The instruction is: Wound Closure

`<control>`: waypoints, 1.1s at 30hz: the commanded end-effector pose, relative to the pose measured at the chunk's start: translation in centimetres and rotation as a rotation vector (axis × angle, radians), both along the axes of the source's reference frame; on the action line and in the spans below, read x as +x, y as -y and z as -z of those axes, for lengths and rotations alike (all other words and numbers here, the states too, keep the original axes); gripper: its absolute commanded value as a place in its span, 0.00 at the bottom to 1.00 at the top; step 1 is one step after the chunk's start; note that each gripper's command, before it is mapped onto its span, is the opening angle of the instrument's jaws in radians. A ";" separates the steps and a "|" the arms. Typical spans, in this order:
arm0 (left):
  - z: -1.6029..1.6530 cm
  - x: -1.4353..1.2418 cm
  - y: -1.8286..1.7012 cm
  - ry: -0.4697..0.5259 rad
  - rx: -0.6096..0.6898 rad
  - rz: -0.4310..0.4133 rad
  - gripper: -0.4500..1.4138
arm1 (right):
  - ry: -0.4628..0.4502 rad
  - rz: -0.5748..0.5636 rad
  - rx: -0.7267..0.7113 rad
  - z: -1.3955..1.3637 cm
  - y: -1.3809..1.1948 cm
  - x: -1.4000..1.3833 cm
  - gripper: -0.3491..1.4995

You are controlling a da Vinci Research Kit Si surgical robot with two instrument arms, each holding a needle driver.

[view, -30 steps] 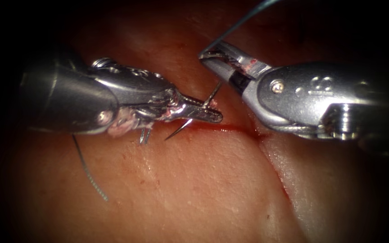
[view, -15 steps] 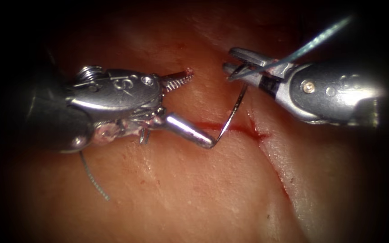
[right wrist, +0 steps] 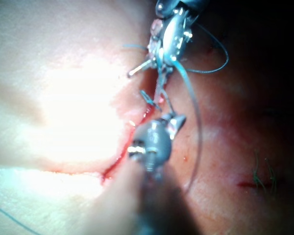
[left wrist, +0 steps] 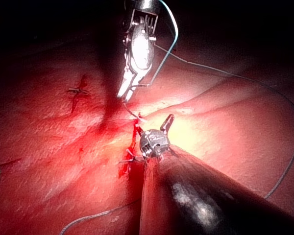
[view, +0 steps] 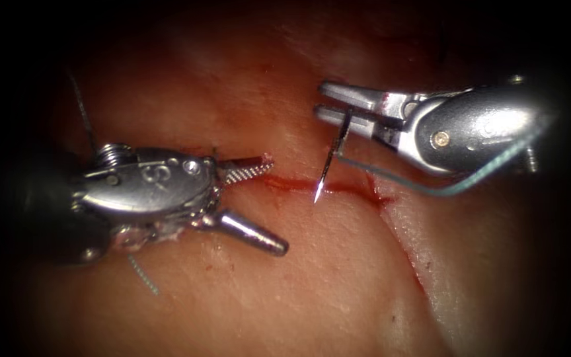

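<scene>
- My right claw is clenching the needle near its thread end, tip hanging free just over the cut; that thin grip risks it twisting.
- My left claw is gaping, grasping nothing, left of the needle.
- Thread is sagging under the right claw and could snag.

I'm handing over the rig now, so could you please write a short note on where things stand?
Left tool: jaws open, holding nothing, left of the needle.
Right tool: jaws shut on the needle near its thread end.
The needle is free of the tissue, point just above the cut.
Thread trails below the right tool.
The cut lies open below the needle; one tied stitch crosses it at its left end, under the left tool.
</scene>
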State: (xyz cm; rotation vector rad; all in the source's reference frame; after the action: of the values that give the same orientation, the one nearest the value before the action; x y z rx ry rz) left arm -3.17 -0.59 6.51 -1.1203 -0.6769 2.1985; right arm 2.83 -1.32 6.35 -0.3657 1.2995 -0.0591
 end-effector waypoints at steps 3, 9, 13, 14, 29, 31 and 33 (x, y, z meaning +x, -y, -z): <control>-0.20 -0.07 0.18 -0.006 -0.002 -0.030 0.50 | -0.035 0.013 -0.034 -0.22 0.01 0.14 0.00; -0.35 -0.18 0.33 -0.034 -0.014 -0.043 0.50 | -0.072 -0.015 -0.083 -0.27 -0.15 0.14 0.00; -0.42 -0.19 0.37 -0.035 -0.024 -0.050 0.50 | -0.073 -0.022 -0.100 -0.32 -0.16 0.19 0.00; -0.44 -0.18 0.37 -0.034 -0.024 -0.053 0.50 | -0.072 -0.022 -0.103 -0.35 -0.15 0.21 0.00; -0.49 -0.18 0.40 -0.035 -0.021 -0.056 0.45 | -0.055 -0.031 -0.176 -0.67 -0.22 0.36 0.00; -0.49 -0.17 0.40 -0.035 -0.021 -0.056 0.45 | -0.059 -0.035 -0.179 -0.69 -0.23 0.36 0.00; -0.49 -0.17 0.40 -0.035 -0.021 -0.056 0.45 | -0.063 -0.040 -0.180 -0.69 -0.24 0.38 0.00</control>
State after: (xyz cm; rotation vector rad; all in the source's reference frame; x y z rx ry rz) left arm -3.29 -0.96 6.95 -1.0807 -0.6784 2.2715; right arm 3.13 -1.09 6.99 -0.5496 1.3490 -0.1329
